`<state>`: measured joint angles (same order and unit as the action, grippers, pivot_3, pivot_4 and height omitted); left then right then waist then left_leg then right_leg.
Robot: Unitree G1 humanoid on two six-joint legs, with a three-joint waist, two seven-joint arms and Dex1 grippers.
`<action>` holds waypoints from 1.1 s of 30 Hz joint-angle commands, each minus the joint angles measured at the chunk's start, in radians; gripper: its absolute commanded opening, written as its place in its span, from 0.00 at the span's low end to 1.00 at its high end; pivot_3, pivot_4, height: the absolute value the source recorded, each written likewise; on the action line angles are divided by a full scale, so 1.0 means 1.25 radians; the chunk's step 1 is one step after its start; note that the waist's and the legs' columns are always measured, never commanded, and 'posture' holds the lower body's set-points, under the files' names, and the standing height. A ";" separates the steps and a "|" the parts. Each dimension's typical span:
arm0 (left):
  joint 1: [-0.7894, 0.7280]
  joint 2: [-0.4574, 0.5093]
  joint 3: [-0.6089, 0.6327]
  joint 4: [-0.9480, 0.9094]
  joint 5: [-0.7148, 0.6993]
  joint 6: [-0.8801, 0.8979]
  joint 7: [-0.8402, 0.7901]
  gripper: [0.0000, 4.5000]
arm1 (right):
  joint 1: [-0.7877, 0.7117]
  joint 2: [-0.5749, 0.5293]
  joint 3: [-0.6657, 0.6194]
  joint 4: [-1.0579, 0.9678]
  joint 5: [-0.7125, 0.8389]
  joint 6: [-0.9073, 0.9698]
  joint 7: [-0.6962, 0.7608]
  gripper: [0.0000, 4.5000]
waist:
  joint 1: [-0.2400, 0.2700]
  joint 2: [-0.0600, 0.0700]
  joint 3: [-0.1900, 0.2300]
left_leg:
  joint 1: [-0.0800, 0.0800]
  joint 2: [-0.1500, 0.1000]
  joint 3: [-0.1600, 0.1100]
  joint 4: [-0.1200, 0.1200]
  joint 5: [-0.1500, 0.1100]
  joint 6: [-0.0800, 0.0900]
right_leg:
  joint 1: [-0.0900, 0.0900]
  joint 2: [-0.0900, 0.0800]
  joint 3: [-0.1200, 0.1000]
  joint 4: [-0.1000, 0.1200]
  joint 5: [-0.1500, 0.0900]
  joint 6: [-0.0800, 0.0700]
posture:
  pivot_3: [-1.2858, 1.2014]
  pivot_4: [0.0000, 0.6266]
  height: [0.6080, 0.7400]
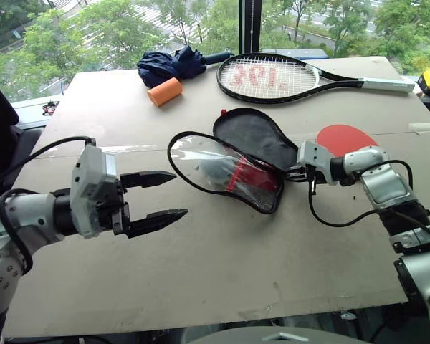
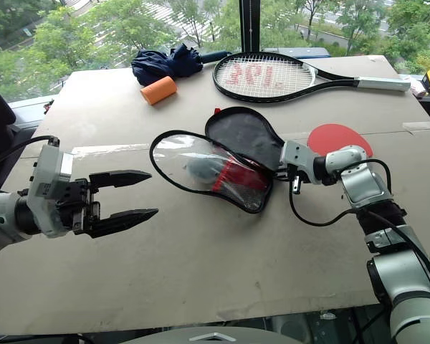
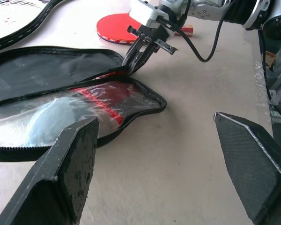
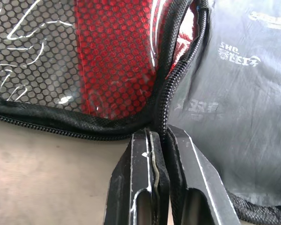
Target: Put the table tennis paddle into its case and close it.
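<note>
**My right fingers pinch the case's zip rim; the paddle lies behind them**

My right gripper (image 4: 160, 154) is clenched on the black zip rim of the flat, paddle-shaped case (image 1: 229, 161), at the narrow end where its two halves meet. The case lies unzipped and spread open: the black fabric half toward the far side, the clear plastic half with black mesh and a red panel toward the near left. Just beyond my right wrist, to the far right of the case, rests the table tennis paddle (image 1: 344, 137), round red rubber face up, outside the case and not touching my fingers.

My left gripper (image 1: 165, 195) hovers released, its two black fingers spread wide and pointing right at the case's clear half, near it but apart.

Everything sits on a pale brown board tabletop (image 1: 222, 265). At its far edge lie a black-framed strung tennis racket (image 1: 287, 77), an orange foam cylinder (image 1: 164, 92) and a folded dark blue umbrella (image 1: 173, 64). Beyond the table, windows (image 1: 115, 29) look onto green trees.
</note>
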<state>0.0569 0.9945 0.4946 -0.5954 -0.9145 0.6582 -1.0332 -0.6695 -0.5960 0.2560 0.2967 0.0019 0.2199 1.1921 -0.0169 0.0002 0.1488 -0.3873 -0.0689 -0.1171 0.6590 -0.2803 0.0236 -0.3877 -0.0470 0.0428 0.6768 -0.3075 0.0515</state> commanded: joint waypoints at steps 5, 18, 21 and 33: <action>-0.067 0.008 -0.042 -0.008 -0.008 0.011 0.023 0.89 | 0.192 -0.024 -0.016 -0.409 0.075 0.348 -0.068 0.01 | 0.003 0.000 0.000 | -0.004 0.000 0.000 0.001 0.000 0.000 | -0.003 0.000 0.000 0.001 0.000 0.000 | 0.52 0.24 1.00; -0.103 0.022 -0.062 0.024 0.003 0.014 -0.005 0.89 | 0.296 0.042 -0.009 -0.746 0.215 0.763 -0.262 0.01 | 0.002 0.000 0.000 | -0.008 0.000 -0.001 0.004 0.000 0.000 | -0.007 0.000 0.000 0.002 0.000 0.000 | 0.52 0.24 1.00; -0.105 0.026 -0.062 0.029 0.005 0.013 -0.011 0.89 | 0.289 0.029 -0.002 -0.759 0.231 0.763 -0.280 0.01 | 0.002 0.000 0.000 | -0.008 0.000 -0.001 0.004 0.000 0.000 | -0.007 0.000 0.000 0.002 0.000 0.000 | 0.52 0.24 1.00; -0.128 0.023 -0.080 0.043 0.017 0.003 -0.018 0.89 | 0.316 -0.049 -0.149 -0.844 0.428 0.848 -0.257 0.89 | 0.003 -0.001 0.000 | -0.008 0.000 -0.001 0.004 0.000 0.000 | -0.007 0.000 -0.001 0.002 0.000 0.000 | 0.52 0.24 1.00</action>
<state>-0.0871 1.0152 0.3828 -0.5324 -0.8962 0.6792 -1.0485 -0.2840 -0.6467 0.1046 -0.7076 0.4842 1.2728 0.8483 -0.0137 -0.0004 0.1483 -0.3978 -0.0688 -0.1183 0.6645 -0.2801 0.0232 -0.3959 -0.0467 0.0416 0.6797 -0.3073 0.0516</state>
